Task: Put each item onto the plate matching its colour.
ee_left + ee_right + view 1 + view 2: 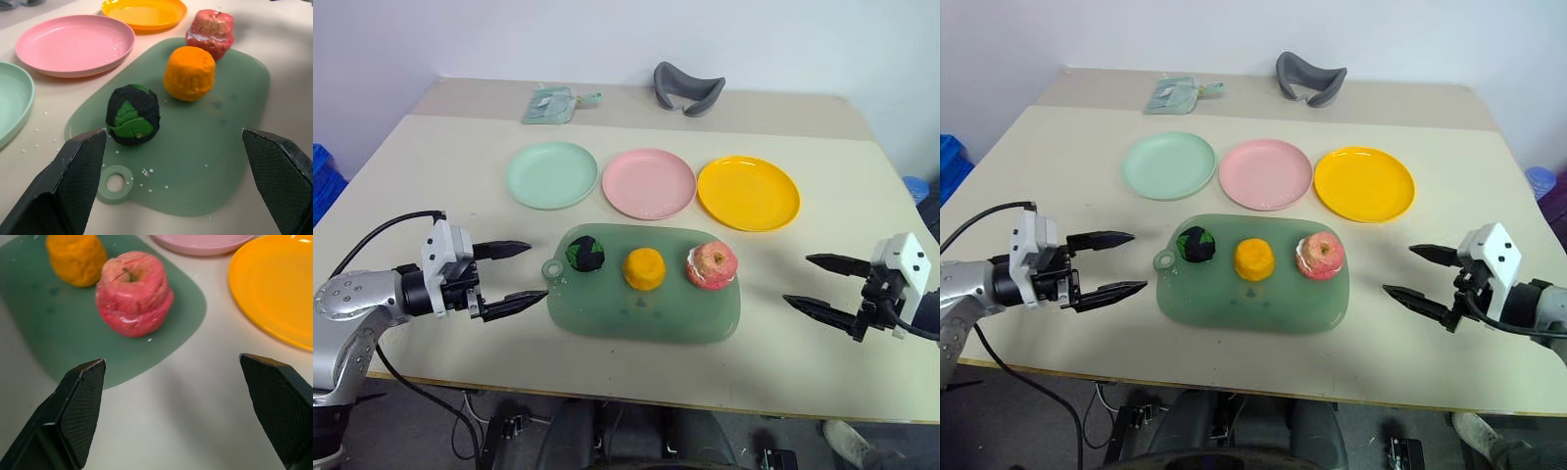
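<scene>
The three items sit in a row across the green mat point(646, 299), all still off their plates: the dark green-black lump point(585, 254) at the mat's handle-hole end, the orange-yellow lump point(644, 268) in the middle, and the pink-red apple point(712, 264) at the far end. Beyond the mat, close behind it, the plates stand in a matching row on the counter point(431, 186): the mint green plate point(551, 174), the pink plate point(648, 183) and the orange-yellow plate point(748, 192) (so the apple and the orange lump each sit in front of the other's colour, and their paths would have to cross). What the next move turns on is which arm is nearer to which item. The left tool point(509, 277) hovers just off the mat's handle end with its two fingers spread wide and nothing between them; in the left wrist view the dark lump lies straight ahead between those fingers, closest of the three. The right tool point(822, 284) hangs off the opposite end, also spread and empty, and the apple is the item nearest it, lying ahead and toward its inner finger in the right wrist view. Judging by this, the dark lump falls naturally to the left arm and the apple to the right.
</scene>
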Robot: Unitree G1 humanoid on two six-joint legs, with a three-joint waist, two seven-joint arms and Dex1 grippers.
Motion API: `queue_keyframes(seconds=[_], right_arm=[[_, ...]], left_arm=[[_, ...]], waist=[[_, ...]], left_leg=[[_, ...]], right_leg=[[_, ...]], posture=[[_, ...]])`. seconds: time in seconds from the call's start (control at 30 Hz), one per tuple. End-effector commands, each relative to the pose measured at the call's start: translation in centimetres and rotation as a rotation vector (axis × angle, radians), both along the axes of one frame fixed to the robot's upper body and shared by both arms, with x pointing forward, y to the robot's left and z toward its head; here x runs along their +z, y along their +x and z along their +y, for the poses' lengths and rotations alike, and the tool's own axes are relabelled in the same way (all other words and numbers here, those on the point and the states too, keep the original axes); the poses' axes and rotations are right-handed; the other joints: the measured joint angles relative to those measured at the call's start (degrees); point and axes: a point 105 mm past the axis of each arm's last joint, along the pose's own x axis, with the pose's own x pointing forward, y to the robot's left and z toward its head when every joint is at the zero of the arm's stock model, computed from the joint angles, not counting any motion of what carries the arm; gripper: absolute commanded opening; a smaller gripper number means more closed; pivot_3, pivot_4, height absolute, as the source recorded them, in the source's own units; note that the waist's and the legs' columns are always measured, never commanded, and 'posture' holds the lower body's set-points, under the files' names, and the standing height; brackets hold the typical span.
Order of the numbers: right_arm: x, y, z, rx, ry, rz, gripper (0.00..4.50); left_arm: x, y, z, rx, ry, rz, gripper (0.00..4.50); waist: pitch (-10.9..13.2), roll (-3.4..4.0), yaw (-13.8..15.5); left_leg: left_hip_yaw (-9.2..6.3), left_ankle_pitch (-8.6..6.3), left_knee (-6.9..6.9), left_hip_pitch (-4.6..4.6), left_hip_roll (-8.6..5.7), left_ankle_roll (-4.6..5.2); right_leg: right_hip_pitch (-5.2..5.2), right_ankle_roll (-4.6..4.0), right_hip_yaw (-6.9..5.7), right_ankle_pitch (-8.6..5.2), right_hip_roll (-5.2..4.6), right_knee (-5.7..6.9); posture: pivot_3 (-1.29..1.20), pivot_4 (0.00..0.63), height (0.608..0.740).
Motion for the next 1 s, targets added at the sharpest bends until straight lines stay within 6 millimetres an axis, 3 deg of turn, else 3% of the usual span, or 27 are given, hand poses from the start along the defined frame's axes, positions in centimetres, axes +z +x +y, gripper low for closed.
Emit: queue_keyframes(seconds=[0.03,0.53,0.77,0.83,1.0], right_arm=[[1.3,-0.2,0.2,0.017,-0.012,-0.048,4.44],[2.0,0.1,0.7,0.036,0.0,-0.089,4.44],[4.7,0.8,5.1,0.225,0.101,-0.211,4.44],[4.8,0.9,5.9,0.259,0.098,-0.213,4.44],[3.4,2.1,9.1,0.397,0.037,-0.184,4.44]], left_arm=[[1.1,0.2,0.1,-0.006,0.02,-0.055,4.5],[1.5,1.3,-0.3,0.016,-0.003,-0.149,4.5],[1.5,3.1,-1.2,0.086,-0.013,-0.089,4.5],[1.6,3.4,-1.5,0.086,-0.01,-0.093,4.5],[1.1,4.5,-4.7,0.05,0.004,-0.055,4.5]], waist=[[0.0,-0.01,0.0],[0.01,-0.01,0.07],[0.01,-0.02,0.0],[0.01,-0.02,0.07],[0.01,-0.04,0.1]], left_leg=[[0.0,0.0,0.0,0.0,0.0,0.0],[0.01,0.11,0.02,0.0,-0.01,-0.19],[-0.02,0.13,0.02,0.0,0.01,-0.23],[-0.02,0.14,0.02,-0.01,0.01,-0.24],[-0.02,0.15,0.08,-0.01,-0.03,-0.25]], right_leg=[[0.0,0.0,-0.01,0.0,0.0,0.0],[0.01,0.0,-0.03,0.0,0.01,0.0],[-0.01,0.01,-0.02,0.0,0.06,0.03],[-0.02,0.01,-0.02,0.0,0.05,0.02],[0.02,0.02,-0.02,0.01,0.02,0.04]], posture=[[0.0,0.15,0.74],[0.0,0.15,0.74],[0.0,0.15,0.74],[0.0,0.15,0.74],[0.0,0.15,0.74]])
